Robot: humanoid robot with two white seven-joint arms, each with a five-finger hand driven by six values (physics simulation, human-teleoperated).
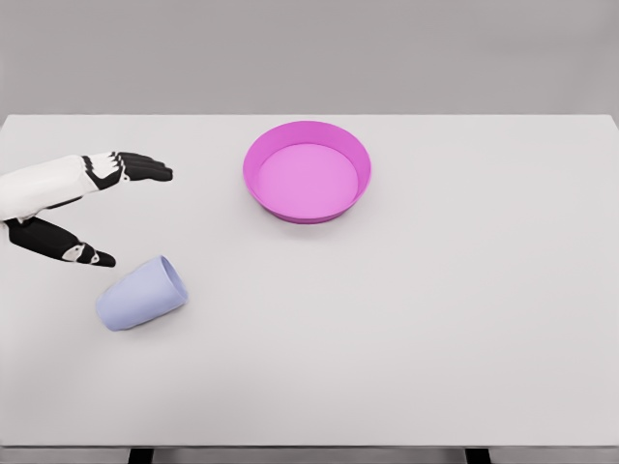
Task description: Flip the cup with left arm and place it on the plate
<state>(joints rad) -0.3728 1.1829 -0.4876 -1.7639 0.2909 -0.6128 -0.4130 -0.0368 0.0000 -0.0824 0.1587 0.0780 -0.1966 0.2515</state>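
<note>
With my left hand (82, 208) fingers spread wide and empty, the pale blue plastic cup (142, 294) lies sideways just below-right, mouth pointing up-right toward the pink round plate (253, 179).

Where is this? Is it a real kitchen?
Probably not a real room: it looks like a computer-made test space. There is just a plain white table before a bare grey wall, with a pink plate, a pale blue cup lying on its side, and the left robot hand open near it.

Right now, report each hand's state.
Left hand: open, holding nothing, above the cup, which lies on its side.
Right hand: not in view.
</note>
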